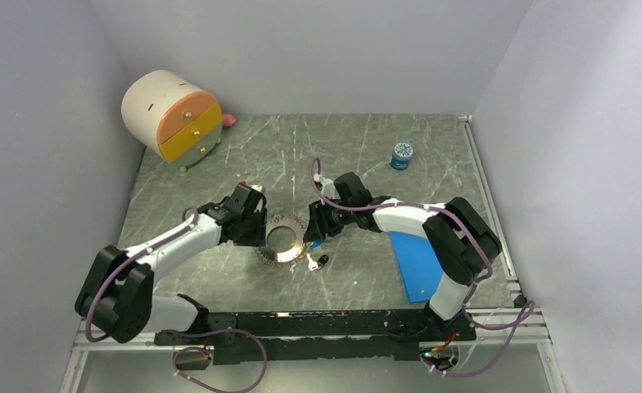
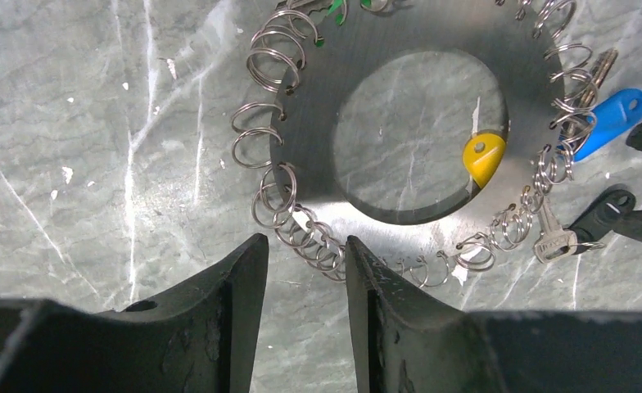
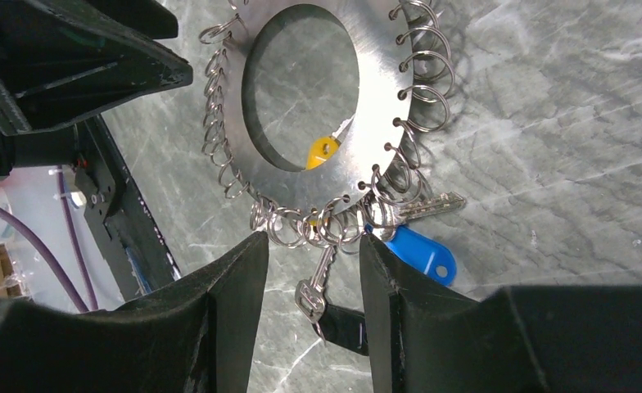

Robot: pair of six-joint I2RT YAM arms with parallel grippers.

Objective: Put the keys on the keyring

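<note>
fingers point(image 2: 228, 295) on the left stand released, just short of the keyring point(image 2: 309, 123) lying flat on the tabletop point(image 2: 97, 164); right fingers point(image 3: 228, 303) gape astride its rim loops. blue key point(image 2: 608, 119) and black key point(image 2: 600, 214) are not hooked on; yellow key point(image 2: 483, 157) unclear.

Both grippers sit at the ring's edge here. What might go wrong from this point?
1. The left gripper has its jaws apart with the keyring edge loops right at its tips; closing could catch several loops at once or shove the ring.
2. The right gripper faces bunched loops with the black-headed key between its fingers, so a pinch may grab the wrong piece.
3. The yellow key lies under the ring, awkward to reach.
</note>
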